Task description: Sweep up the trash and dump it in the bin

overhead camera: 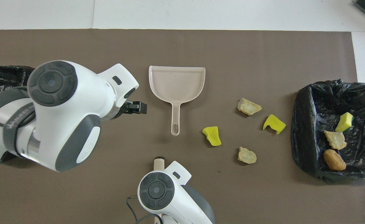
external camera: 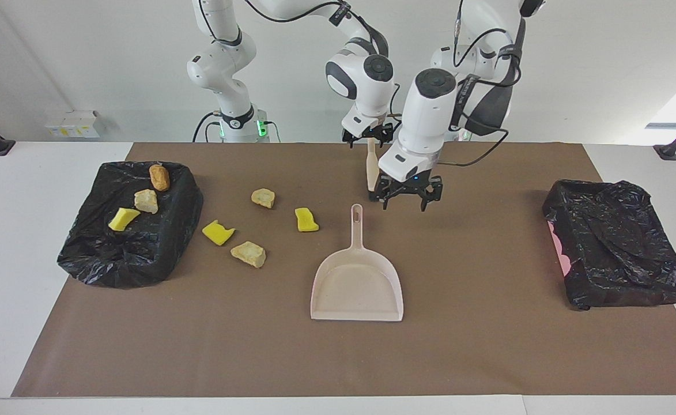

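Several trash scraps lie on the brown mat: a yellow sponge (external camera: 306, 219) (overhead camera: 212, 136), a tan lump (external camera: 263, 197), another yellow piece (external camera: 218, 232) and another tan lump (external camera: 248, 253). Three more sit in the black-bagged bin (external camera: 142, 259) (overhead camera: 300, 130) at the right arm's end. The beige dustpan (external camera: 357, 282) (overhead camera: 176, 82) lies mid-mat, handle toward the robots. My left gripper (external camera: 405, 199) (overhead camera: 135, 107) hangs open and empty just beside that handle's tip. The brush (external camera: 372, 167) (overhead camera: 159, 161) lies nearer the robots. My right gripper (external camera: 367, 137) stands open over its handle end.
A second black-bagged bin (external camera: 620, 253) with a pink edge sits at the left arm's end of the mat. The left arm's bulk covers much of that side in the overhead view. White table borders the mat.
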